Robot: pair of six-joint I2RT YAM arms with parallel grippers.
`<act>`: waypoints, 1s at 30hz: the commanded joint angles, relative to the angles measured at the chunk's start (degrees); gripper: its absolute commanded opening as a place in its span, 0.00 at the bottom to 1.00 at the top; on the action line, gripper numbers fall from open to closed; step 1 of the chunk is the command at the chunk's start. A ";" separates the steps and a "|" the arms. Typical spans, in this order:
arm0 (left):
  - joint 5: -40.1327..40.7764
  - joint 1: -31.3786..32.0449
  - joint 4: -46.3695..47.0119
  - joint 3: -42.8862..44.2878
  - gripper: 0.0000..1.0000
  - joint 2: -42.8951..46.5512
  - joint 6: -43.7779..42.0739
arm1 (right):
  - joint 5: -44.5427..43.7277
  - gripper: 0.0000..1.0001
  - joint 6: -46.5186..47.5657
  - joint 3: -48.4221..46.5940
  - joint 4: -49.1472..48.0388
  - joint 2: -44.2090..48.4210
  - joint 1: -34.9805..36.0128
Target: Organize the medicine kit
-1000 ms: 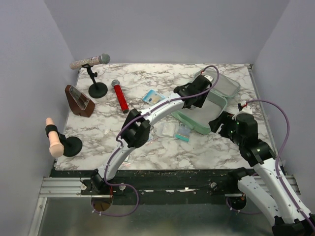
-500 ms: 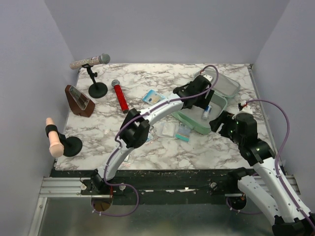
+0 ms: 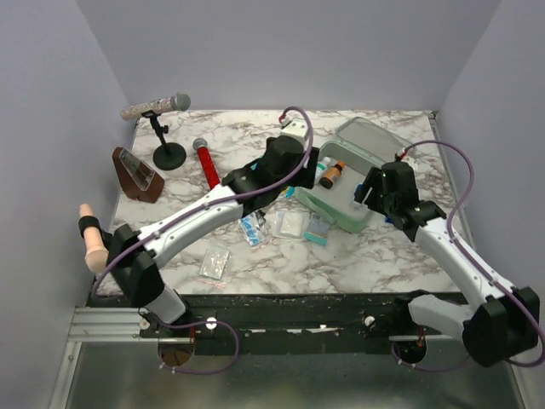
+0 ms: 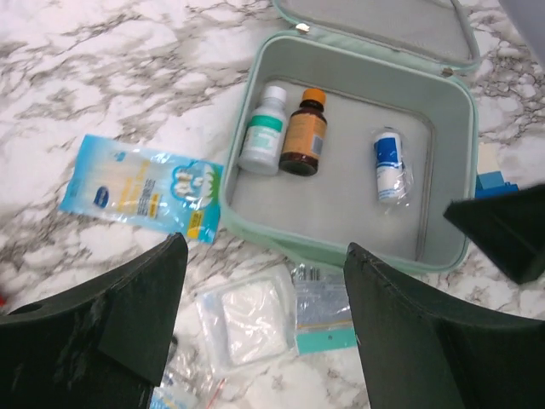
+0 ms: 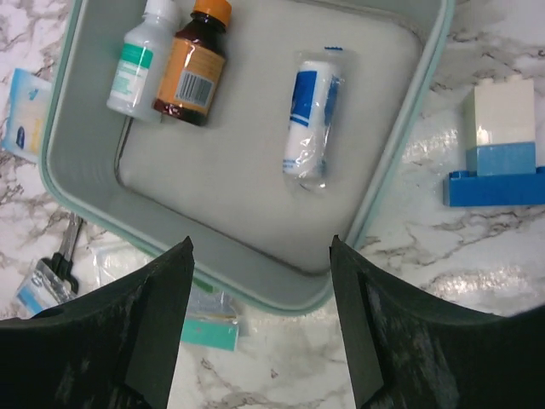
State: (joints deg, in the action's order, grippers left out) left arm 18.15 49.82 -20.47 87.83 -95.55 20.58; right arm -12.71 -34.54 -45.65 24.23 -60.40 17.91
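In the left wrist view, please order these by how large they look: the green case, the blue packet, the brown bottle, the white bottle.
1. medicine kit, by far the largest.
2. blue packet.
3. brown bottle and white bottle: too alike to rank.

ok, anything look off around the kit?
One thing: a blue-and-white toy brick stack sits on the marble table just outside the right wall of the medicine kit, not a medical item. Inside, the white bottle, brown bottle and wrapped roll lie flat; nothing spilled.
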 commanded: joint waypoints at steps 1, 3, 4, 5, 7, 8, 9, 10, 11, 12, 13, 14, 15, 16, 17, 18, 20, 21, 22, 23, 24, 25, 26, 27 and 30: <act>6.02 -0.16 4.64 -16.17 0.84 12.29 6.04 | -4.34 0.72 -0.27 -5.93 -4.01 -9.09 -0.25; 5.84 -0.16 5.70 -22.33 0.83 17.13 7.54 | -5.30 0.72 0.18 -8.31 -3.40 -13.84 -0.25; 6.02 -0.16 6.14 -25.40 0.83 19.50 8.59 | -6.35 0.71 0.44 -9.53 -2.70 -16.04 -0.25; 6.19 -0.16 6.49 -28.21 0.83 21.61 9.47 | -7.15 0.71 0.53 -10.33 -2.09 -18.33 -0.33; 6.02 -0.16 7.46 -33.05 0.83 26.00 11.32 | -8.12 0.70 1.14 -11.65 -1.20 -21.94 -0.33; 5.93 -0.16 7.98 -34.99 0.83 27.68 12.20 | -8.64 0.69 1.15 -12.27 -0.85 -23.60 -0.33; 5.93 -0.16 8.25 -37.01 0.83 29.35 12.99 | -9.26 0.69 1.23 -13.14 -0.41 -24.93 -0.33; 5.84 -0.16 8.43 -38.68 0.82 30.58 13.43 | -9.87 0.67 1.41 -14.02 -0.06 -26.42 -0.33; 5.93 -0.16 8.43 -39.83 0.83 31.73 13.96 | -10.23 0.67 1.41 -14.81 0.29 -27.91 -0.33; 6.10 -0.16 8.25 -40.89 0.82 32.35 14.22 | -10.84 0.66 1.67 -16.04 0.99 -29.49 -0.33; 6.11 -0.16 8.17 -41.42 0.82 32.88 14.40 | -11.45 0.66 1.76 -17.10 2.13 -30.99 -0.33; 6.19 -0.16 7.90 -41.86 0.82 33.23 14.49 | -11.81 0.66 1.85 -18.06 2.92 -32.74 -0.33; 6.11 -0.16 7.55 -42.13 0.82 33.32 14.58 | -12.07 0.65 2.11 -18.77 3.36 -33.81 -0.33; 6.19 -0.16 7.29 -42.22 0.82 33.23 14.66 | -12.25 0.65 2.37 -19.47 3.89 -34.77 -0.33; 6.19 -0.16 7.20 -42.39 0.82 33.23 14.75 | -12.34 0.65 2.46 -19.91 4.07 -35.74 -0.33; 6.11 -0.16 7.28 -42.48 0.82 33.06 14.75 | -12.51 0.65 2.90 -20.18 4.16 -36.62 -0.33; 6.19 -0.16 7.28 -42.57 0.82 32.79 14.75 | -13.04 0.64 3.52 -20.88 4.95 -38.38 -0.33; 6.19 -0.16 7.11 -42.57 0.82 32.71 14.75 | -13.13 0.64 3.95 -21.15 5.30 -39.34 -0.33; 6.19 -0.16 7.02 -42.48 0.82 32.53 14.75 | -13.30 0.64 4.22 -21.41 5.65 -40.05 -0.33; 6.19 -0.16 6.85 -42.39 0.82 32.53 14.67 | -13.13 0.64 4.40 -21.50 5.92 -40.49 -0.33; 6.28 -0.16 6.85 -42.39 0.82 32.53 14.67 | -12.96 0.63 4.22 -21.15 5.74 -40.67 -0.33; 6.28 -0.16 6.93 -42.39 0.82 32.53 14.67 | -12.35 0.61 4.14 -20.89 5.31 -40.67 -0.33; 6.19 -0.16 7.02 -42.48 0.82 32.44 14.67 | -11.64 0.58 3.70 -20.62 5.04 -40.41 -0.33; 6.11 -0.16 7.20 -42.57 0.82 32.36 14.58 | -10.59 0.56 3.35 -20.53 4.60 -40.23 -0.33; 5.67 -0.16 7.20 -42.57 0.82 31.65 14.84 | -6.55 0.48 1.51 -20.97 3.38 -39.71 -0.33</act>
State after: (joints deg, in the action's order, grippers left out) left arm 22.83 49.71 -14.37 45.80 -63.11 34.61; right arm -22.83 -31.29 -65.54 28.03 -100.60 17.89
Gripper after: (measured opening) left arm 0.821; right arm 0.520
